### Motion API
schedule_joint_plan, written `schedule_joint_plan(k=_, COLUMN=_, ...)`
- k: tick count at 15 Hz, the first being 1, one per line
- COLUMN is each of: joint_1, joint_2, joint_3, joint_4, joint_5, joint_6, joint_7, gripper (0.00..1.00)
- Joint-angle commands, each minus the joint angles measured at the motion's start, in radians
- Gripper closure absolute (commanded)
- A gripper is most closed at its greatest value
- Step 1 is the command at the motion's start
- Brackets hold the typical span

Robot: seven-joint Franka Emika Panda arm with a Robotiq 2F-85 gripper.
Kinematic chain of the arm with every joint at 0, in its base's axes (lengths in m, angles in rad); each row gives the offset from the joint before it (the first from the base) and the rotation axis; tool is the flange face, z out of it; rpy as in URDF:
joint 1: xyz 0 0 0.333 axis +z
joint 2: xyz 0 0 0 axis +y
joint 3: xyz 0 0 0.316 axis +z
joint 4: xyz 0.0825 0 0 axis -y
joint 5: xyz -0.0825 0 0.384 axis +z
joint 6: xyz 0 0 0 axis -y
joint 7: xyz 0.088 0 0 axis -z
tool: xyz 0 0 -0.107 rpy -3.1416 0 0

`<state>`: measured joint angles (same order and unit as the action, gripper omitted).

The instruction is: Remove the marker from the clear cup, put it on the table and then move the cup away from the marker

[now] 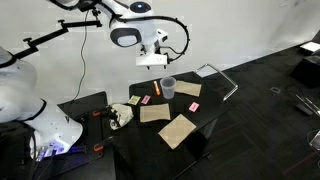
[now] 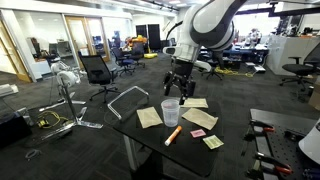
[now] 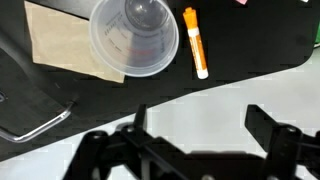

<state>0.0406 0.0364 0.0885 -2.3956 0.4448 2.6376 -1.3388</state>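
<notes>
Marker (image 3: 196, 42) lies beside clear cup (image 3: 134, 38) (one of each); jaws gape wide.

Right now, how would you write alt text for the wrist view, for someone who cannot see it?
Seen from above, an empty clear cup stands on a black table with an orange marker lying beside it, apart. The open gripper shows dark along the bottom edge.

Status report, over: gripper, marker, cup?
Gripper open, empty, raised over the table. Marker out, lying flat beside the cup. Cup upright, not yet moved; cardboard alongside it.
</notes>
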Motion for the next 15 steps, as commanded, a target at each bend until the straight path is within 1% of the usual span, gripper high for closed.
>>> schedule_joint_plan(k=1, joint_1=0.0, joint_2=-0.009, joint_3=-0.019, joint_4=-0.017, joint_5=-0.132, joint_6=0.044, joint_7=0.191, gripper=0.0)
schedule_joint_plan(k=5, joint_1=-0.001, joint_2=0.006, joint_3=-0.028, joint_4=-0.001, joint_5=-0.283, joint_6=0.004, joint_7=0.365, gripper=0.0)
schedule_joint_plan(k=8, joint_1=-0.001, joint_2=0.015, joint_3=-0.027, joint_4=0.009, joint_5=-0.36, joint_6=-0.042, joint_7=0.462, gripper=0.0)
schedule_joint_plan(k=11, joint_1=-0.001, joint_2=0.029, joint_3=-0.021, joint_4=0.017, joint_5=-0.378, joint_6=-0.08, joint_7=0.494, gripper=0.0)
schedule_joint_plan(k=15, joint_1=-0.003, joint_2=0.05, joint_3=-0.018, joint_4=0.028, joint_5=-0.371, joint_6=-0.112, joint_7=0.497, gripper=0.0)
